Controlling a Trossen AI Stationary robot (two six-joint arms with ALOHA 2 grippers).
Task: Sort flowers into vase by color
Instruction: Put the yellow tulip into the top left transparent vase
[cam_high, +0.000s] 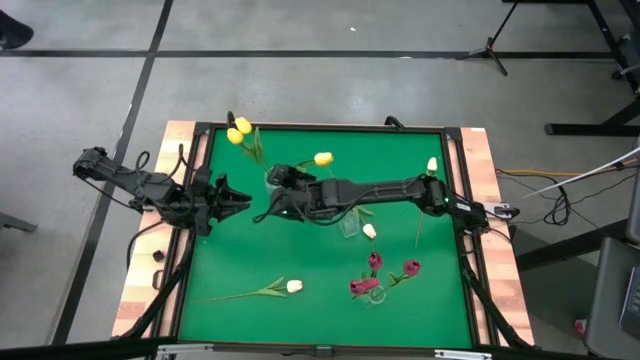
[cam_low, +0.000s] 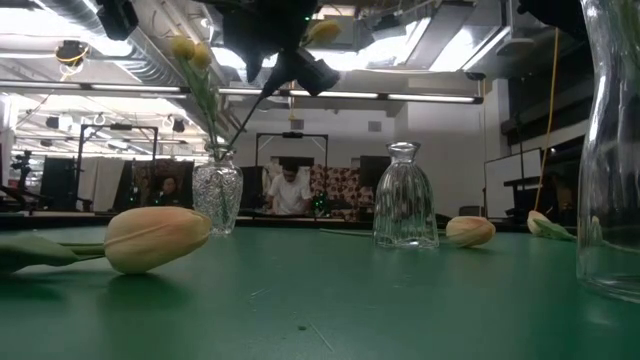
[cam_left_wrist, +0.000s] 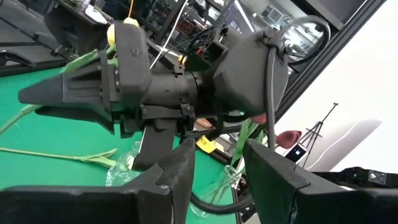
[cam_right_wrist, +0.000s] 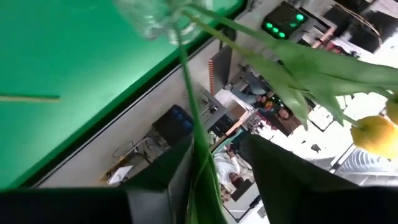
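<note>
Reached across the counter: right hand over a glass vase already holding yellow tulips, fingers parted around another yellow tulip's stem. Left hand hovered nearby, fingers apart, empty.

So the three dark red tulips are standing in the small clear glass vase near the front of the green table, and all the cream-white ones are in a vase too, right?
Only the first half holds. The high view shows the dark red tulips in their small clear glass vase, but the cream-white tulips lie loose on the green table, none in a vase.
</note>
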